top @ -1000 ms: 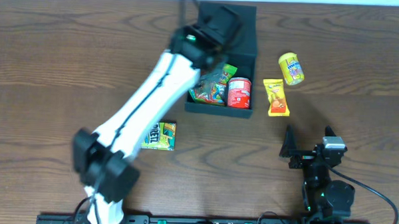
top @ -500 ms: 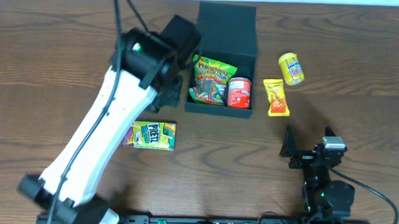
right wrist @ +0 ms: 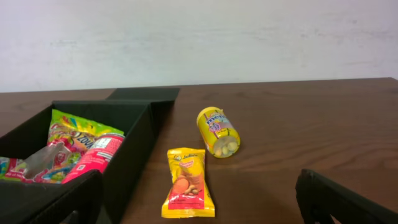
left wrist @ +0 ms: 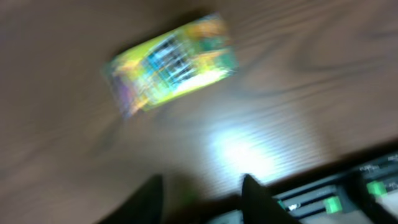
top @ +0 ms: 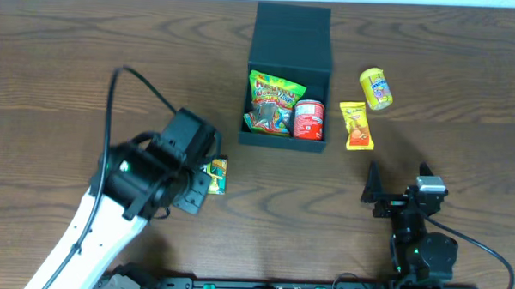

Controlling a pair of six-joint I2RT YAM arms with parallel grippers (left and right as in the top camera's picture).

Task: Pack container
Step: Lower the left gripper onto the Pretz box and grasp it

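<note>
Near right, the right end effector (top: 398, 188) gapes wide and empty. Near left, the left end effector (left wrist: 202, 199) hangs part-open, holding nothing, by a yellow-green packet (left wrist: 171, 65) on the desk (top: 53, 86). Farther, mid-desk, the container (top: 283, 143) stands open with a red can (top: 309, 119) inside.

Right wrist view. The container (right wrist: 134, 146), a dark square box, stands at left on the brown wooden table (right wrist: 323, 124), its lid (right wrist: 142, 94) laid open behind it. Inside lie a green candy bag (right wrist: 78, 134) and, touching it on the right, a red can (right wrist: 96, 155) on its side (a crinkled wrapper at the lower left is too cut off to identify). Outside, near the box wall, a yellow canister (right wrist: 217, 132) lies on its side; an orange-yellow snack packet (right wrist: 188, 190) lies flat in front of it, apart. The right gripper (right wrist: 199, 183) shows its dark fingers (right wrist: 339, 199) spread wide at the lower corners
</note>
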